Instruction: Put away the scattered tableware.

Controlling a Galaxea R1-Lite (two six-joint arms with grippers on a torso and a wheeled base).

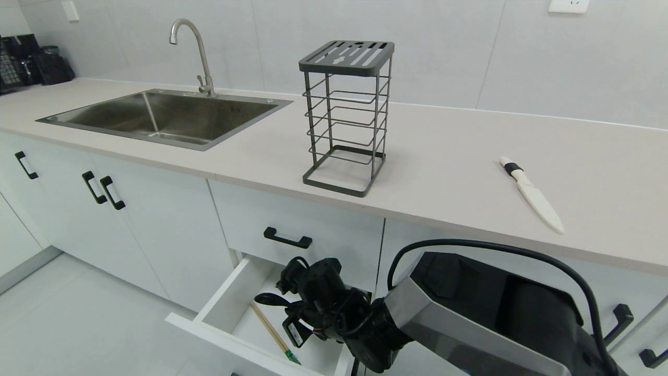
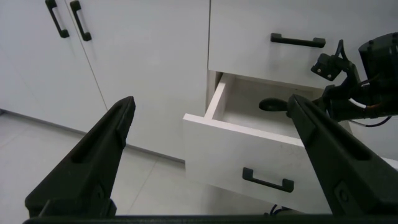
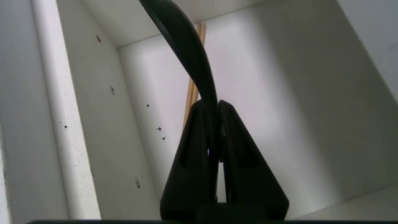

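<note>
Right pincer (image 3: 211, 115): clenched on the handle of a black spoon (image 3: 180, 37), poised over the open drawer (image 1: 222, 300) below the tabletop (image 1: 459, 151)
Black spoon: bowl end points into the drawer, above its white floor; from the left wrist view its dark oval head (image 2: 272, 104) shows just inside the drawer's side wall
Left pincer (image 2: 211, 106): released, both fingers spread wide, low in front of the cabinets and facing the drawer front (image 2: 249, 149)
Drawer: pulled out, white, with a black handle; a pair of wooden chopsticks (image 1: 271, 334) lies on its floor, under the spoon in the right wrist view
Knife (image 1: 532, 194): white with a black band near the handle, flat on the tabletop, well to the right of the rack
Rack (image 1: 347, 117): dark wire stand with a slotted top, upright near the middle of the tabletop
Sink (image 1: 104, 112): steel, set into the tabletop on the left, faucet (image 1: 195, 47) behind it
</note>
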